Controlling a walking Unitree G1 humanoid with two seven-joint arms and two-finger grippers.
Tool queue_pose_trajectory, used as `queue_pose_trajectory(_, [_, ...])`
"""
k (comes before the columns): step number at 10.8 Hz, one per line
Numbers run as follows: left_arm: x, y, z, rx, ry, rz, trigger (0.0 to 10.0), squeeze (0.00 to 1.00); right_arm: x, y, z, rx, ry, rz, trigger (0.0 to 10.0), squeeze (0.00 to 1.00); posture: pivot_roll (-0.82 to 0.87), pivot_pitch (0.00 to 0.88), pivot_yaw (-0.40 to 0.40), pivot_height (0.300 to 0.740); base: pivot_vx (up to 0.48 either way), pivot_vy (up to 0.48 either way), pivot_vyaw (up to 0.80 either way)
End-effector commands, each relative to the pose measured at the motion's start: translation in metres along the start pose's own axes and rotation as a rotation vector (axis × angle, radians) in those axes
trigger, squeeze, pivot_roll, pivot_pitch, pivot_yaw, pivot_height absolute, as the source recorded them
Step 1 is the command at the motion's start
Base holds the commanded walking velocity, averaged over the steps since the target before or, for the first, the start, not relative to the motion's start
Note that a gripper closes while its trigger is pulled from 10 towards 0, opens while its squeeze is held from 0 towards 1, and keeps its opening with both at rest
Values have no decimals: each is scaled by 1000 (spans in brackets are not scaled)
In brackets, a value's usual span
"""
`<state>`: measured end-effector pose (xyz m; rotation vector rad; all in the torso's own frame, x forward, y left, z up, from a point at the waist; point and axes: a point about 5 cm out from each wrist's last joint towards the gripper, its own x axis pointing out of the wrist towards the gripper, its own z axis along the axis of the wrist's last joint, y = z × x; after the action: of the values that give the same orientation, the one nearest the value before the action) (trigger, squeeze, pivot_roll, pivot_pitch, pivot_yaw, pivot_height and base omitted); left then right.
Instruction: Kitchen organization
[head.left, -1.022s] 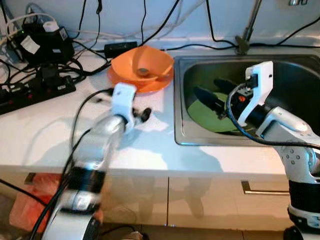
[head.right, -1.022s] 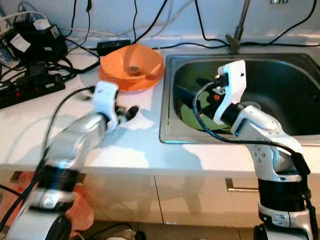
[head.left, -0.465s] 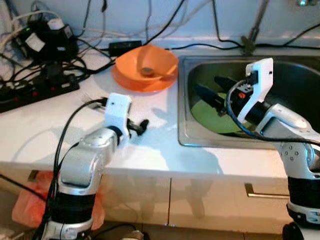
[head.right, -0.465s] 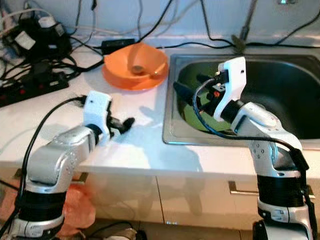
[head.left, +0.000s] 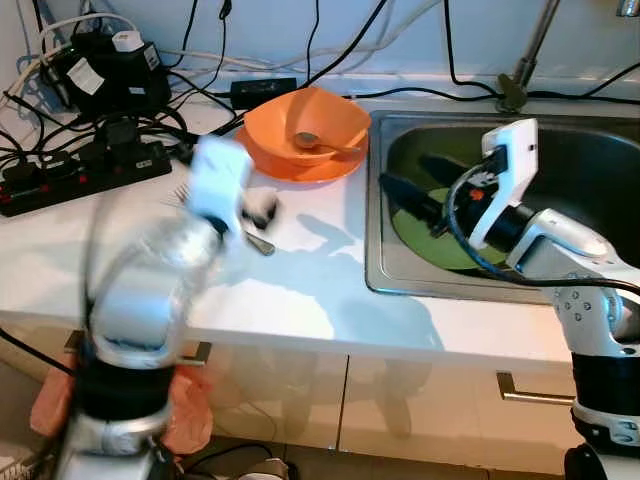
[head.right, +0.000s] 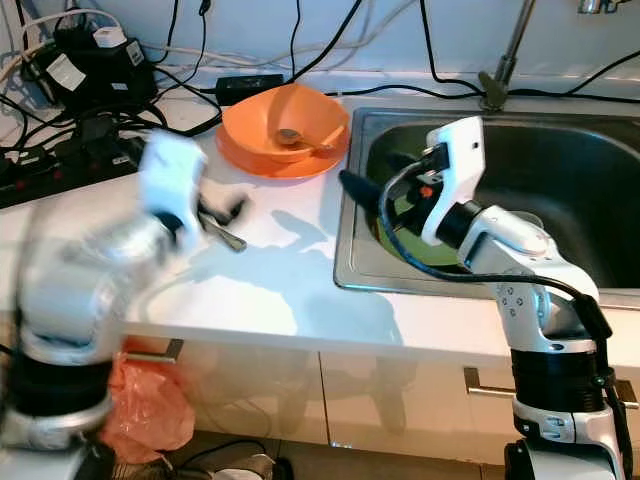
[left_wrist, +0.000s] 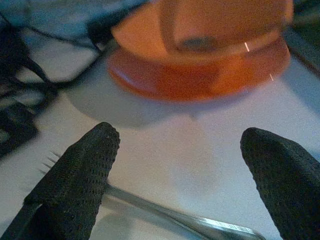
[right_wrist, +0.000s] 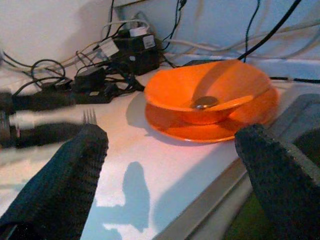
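An orange bowl (head.left: 305, 122) with a spoon (head.left: 322, 143) in it sits on an orange plate (head.left: 300, 165) at the back of the white counter. A metal fork (left_wrist: 165, 214) lies on the counter in front of them. My left gripper (left_wrist: 180, 145) hovers open just over the fork, one finger on each side of its handle; the arm (head.left: 150, 290) is blurred. My right gripper (head.left: 405, 172) is open, held over the left part of the sink (head.left: 600, 140), above a green plate (head.left: 455, 235).
A power strip (head.left: 80, 170), adapters and tangled cables (head.left: 100, 75) crowd the back left of the counter. A tap stem (head.left: 520, 70) rises behind the sink. Cupboard doors with a handle (head.left: 535, 390) run below the counter edge.
My left arm has swung back and left toward the fork and the bowl, and blurs with motion. The camera has shifted a little. The right arm holds its place over the sink.
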<state>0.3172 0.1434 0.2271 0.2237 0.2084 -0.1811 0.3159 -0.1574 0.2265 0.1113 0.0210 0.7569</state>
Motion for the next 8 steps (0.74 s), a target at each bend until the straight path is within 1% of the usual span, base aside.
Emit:
queue_pose_trajectory(1, [-2, 8, 5, 10, -12, 47, 10000, 0, 2, 1, 0, -9, 0, 19, 10000, 0, 175, 14, 53, 740, 0, 0, 0])
queue_pose_trajectory(2, [0, 17, -8, 16, 54, 94, 10000, 0, 4, 2, -1, -8, -1, 24, 10000, 0, 180, 14, 59, 740, 0, 0, 0])
queue_pose_trajectory(3, [1, 24, -29, -65, 169, 153, 10000, 0, 5, 3, -1, -8, -3, 26, 10000, 0, 179, 14, 62, 740, 0, 0, 0])
queue_pose_trajectory(4, [5, 35, -47, -78, 233, 252, 10000, 0, 5, 4, -1, -10, -6, 26, 10000, 0, 174, 16, 68, 740, 0, 0, 0])
queue_pose_trajectory(5, [10, 39, -53, -105, 258, 265, 10000, 0, 5, 5, -1, -12, -7, 24, 10000, 0, 169, 16, 72, 740, 0, 0, 0])
queue_pose_trajectory(6, [16, 38, -54, -142, 271, 255, 10000, 0, 4, 5, -1, -14, -8, 23, 10000, 0, 163, 18, 77, 740, 0, 0, 0])
queue_pose_trajectory(7, [22, 34, -45, -166, 241, 229, 10000, 0, 3, 5, -1, -14, -9, 19, 10000, 0, 161, 19, 81, 740, 0, 0, 0])
queue_pose_trajectory(8, [26, 29, -31, -196, 196, 212, 10000, 0, 2, 5, -2, -12, -9, 14, 10000, 0, 161, 22, 84, 740, 0, 0, 0])
